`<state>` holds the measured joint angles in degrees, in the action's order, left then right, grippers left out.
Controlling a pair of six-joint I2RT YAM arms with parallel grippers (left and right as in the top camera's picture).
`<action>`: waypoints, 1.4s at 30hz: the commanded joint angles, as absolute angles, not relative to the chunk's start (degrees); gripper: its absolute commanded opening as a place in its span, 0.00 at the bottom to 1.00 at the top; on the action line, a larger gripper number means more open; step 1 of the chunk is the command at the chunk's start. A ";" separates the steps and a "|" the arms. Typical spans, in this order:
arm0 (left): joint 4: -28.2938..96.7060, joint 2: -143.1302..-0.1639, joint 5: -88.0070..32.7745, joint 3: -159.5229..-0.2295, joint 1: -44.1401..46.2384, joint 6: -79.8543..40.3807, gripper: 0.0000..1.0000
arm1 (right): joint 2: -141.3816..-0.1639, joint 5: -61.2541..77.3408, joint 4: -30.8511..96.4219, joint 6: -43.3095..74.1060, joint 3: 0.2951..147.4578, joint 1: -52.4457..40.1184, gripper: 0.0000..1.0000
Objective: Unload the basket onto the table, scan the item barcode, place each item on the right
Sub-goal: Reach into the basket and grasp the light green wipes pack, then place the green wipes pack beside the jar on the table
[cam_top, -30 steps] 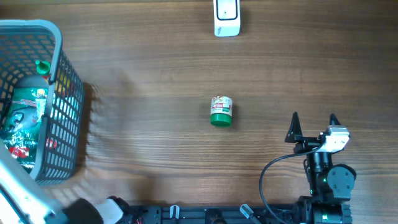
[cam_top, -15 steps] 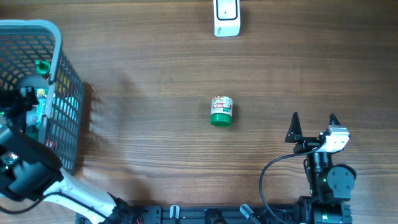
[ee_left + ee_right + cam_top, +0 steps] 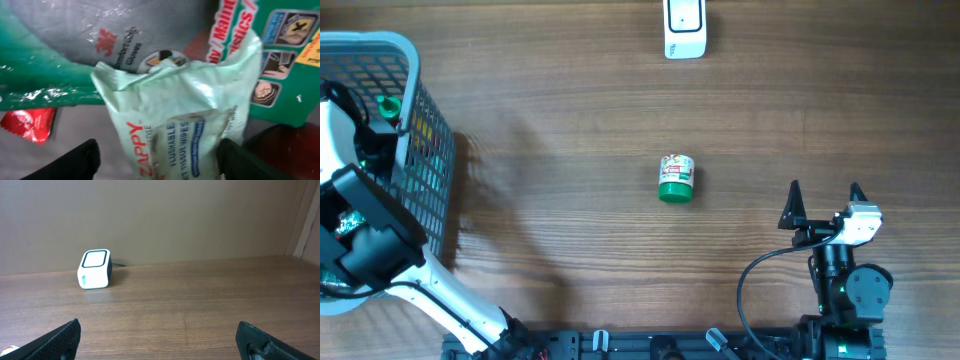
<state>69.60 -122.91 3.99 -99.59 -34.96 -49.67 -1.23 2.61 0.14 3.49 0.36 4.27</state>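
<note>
My left gripper (image 3: 160, 165) is down inside the grey basket (image 3: 430, 140), its arm (image 3: 365, 230) covering most of the contents from above. It is open, with a pale green pack of flushable wipes (image 3: 175, 125) between the two fingers. The left finger (image 3: 75, 162) stands clear of the pack; the right finger (image 3: 245, 160) is at its edge. The white barcode scanner (image 3: 685, 28) stands at the far edge of the table, also visible as the scanner (image 3: 94, 269) ahead of my right gripper (image 3: 160, 340). That gripper (image 3: 824, 195) rests open and empty at the near right.
A small jar with a green lid (image 3: 676, 179) lies on the wooden table at its middle. In the basket, a grey glove pack (image 3: 115, 35), a green package (image 3: 285, 55) and a red sachet (image 3: 27, 125) surround the wipes.
The left arm has come down and reached into the basket, now covering the items inside. The right arm and the jar have not moved.
</note>
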 commanded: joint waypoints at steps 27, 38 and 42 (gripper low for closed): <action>66.65 -73.21 -28.86 -97.56 -44.58 -49.91 0.04 | -1.02 3.42 -0.01 4.54 0.32 4.36 1.00; 75.68 -71.99 -20.67 -92.73 -1.10 -25.67 0.04 | -1.02 3.42 -0.01 4.51 0.32 4.36 1.00; 72.42 -75.59 -11.35 -85.47 11.81 -25.69 0.04 | -1.02 3.42 -0.01 4.54 0.32 4.36 1.00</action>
